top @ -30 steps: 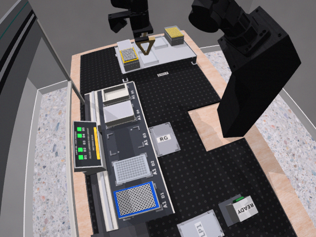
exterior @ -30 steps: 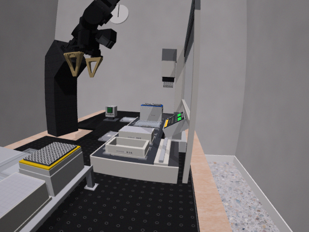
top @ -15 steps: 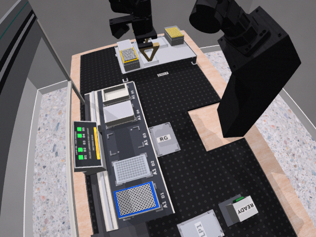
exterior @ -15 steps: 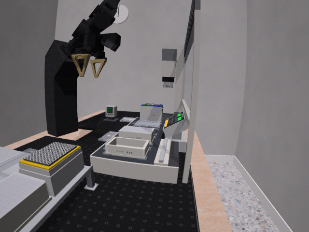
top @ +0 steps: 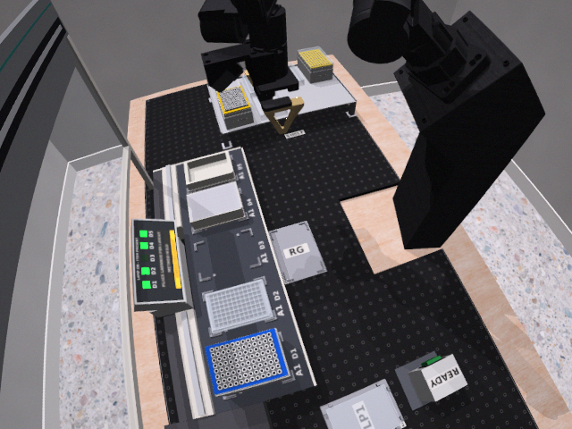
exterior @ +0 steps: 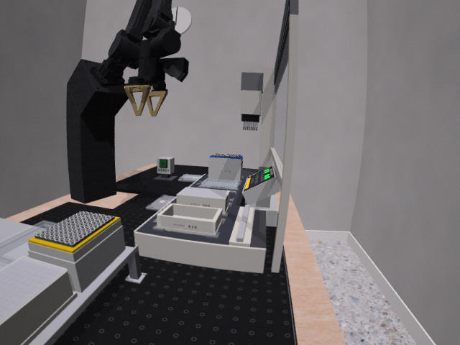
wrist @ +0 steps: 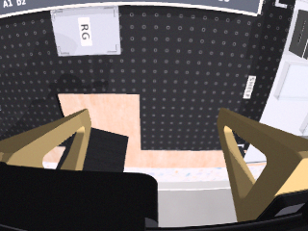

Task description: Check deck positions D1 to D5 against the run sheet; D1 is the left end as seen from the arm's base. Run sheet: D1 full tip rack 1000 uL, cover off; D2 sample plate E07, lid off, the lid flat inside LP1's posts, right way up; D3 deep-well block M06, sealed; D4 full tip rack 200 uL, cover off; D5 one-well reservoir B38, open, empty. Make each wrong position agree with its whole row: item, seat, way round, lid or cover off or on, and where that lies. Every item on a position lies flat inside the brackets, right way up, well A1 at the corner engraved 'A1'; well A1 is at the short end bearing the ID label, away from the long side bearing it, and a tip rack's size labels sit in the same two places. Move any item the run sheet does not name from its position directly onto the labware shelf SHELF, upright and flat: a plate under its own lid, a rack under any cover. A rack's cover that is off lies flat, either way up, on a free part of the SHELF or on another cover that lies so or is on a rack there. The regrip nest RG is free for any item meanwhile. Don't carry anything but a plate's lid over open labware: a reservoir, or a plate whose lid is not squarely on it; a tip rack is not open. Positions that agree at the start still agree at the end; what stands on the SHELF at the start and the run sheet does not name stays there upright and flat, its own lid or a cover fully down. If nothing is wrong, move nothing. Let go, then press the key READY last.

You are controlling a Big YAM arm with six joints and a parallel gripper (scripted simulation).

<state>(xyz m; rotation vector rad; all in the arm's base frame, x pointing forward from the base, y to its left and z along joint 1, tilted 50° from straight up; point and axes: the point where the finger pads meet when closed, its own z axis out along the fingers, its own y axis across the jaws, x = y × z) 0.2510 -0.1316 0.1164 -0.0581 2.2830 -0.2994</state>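
— What are my fingers (exterior: 139,99) made of?
— Brass-coloured, matt metal, I'd guess; my arm (exterior: 89,122) is matt black.
— The deck mat (top: 369,299)?
— Black, dotted, over pale wood (top: 397,216).

"rg" on nest (top: 297,251); "ready" on key (top: 444,377); "lp1" on pad (top: 365,414)
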